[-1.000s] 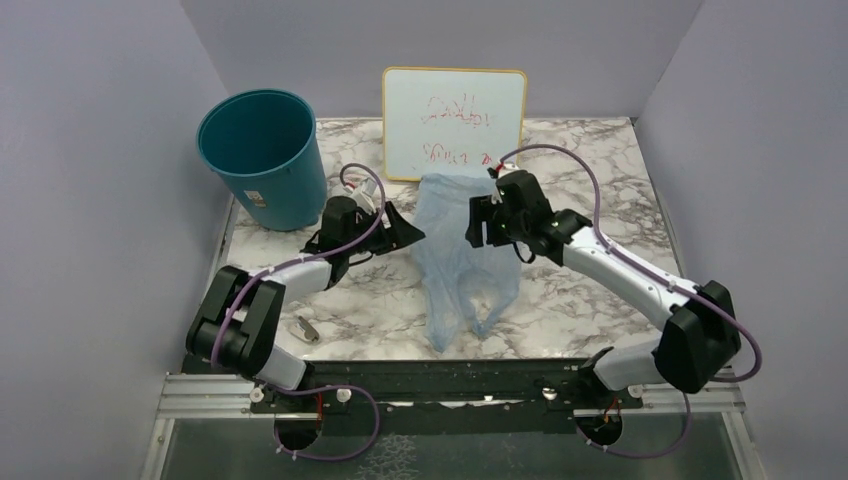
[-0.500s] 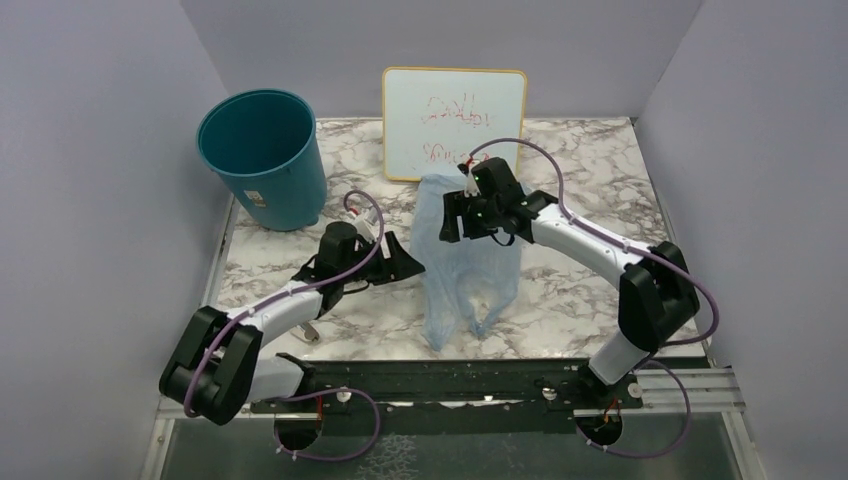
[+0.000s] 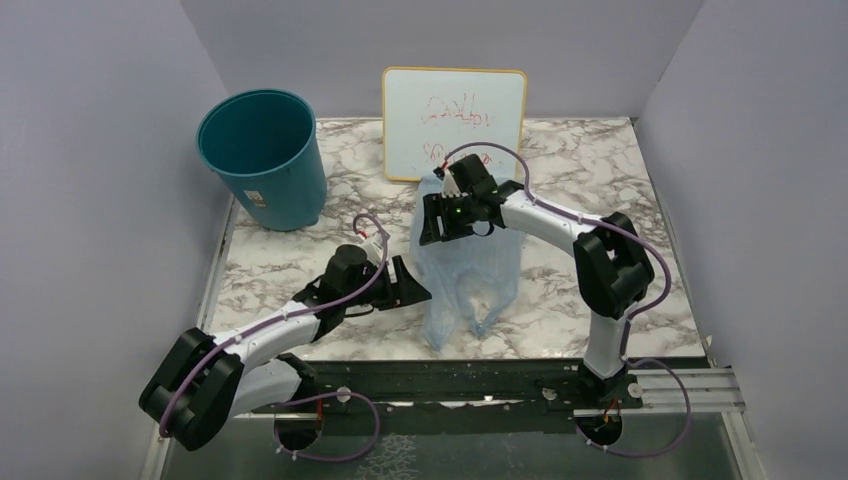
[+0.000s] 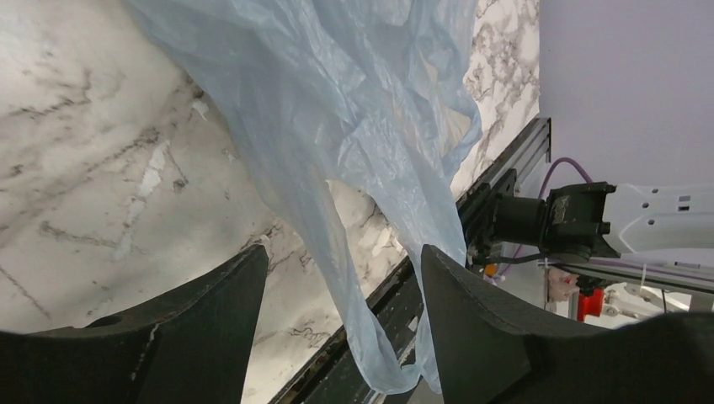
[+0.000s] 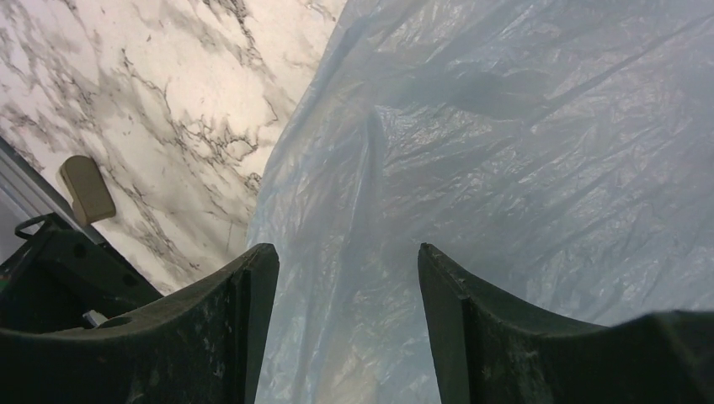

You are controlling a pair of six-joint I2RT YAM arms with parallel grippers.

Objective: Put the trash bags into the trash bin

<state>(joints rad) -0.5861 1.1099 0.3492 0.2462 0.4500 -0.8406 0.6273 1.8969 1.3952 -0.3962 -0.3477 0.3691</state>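
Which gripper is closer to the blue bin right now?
Left. The left gripper sits in front of the bin, over open table beside the plastic bag. The right gripper hovers over the bag, farther across from the bin.

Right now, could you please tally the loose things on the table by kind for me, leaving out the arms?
Bag, light blue, translucent: 1
Bin, teal: 1
Whiteboard, upright at the back: 1
Small beige item near the front rail, too small to identify: 1
Total: 4
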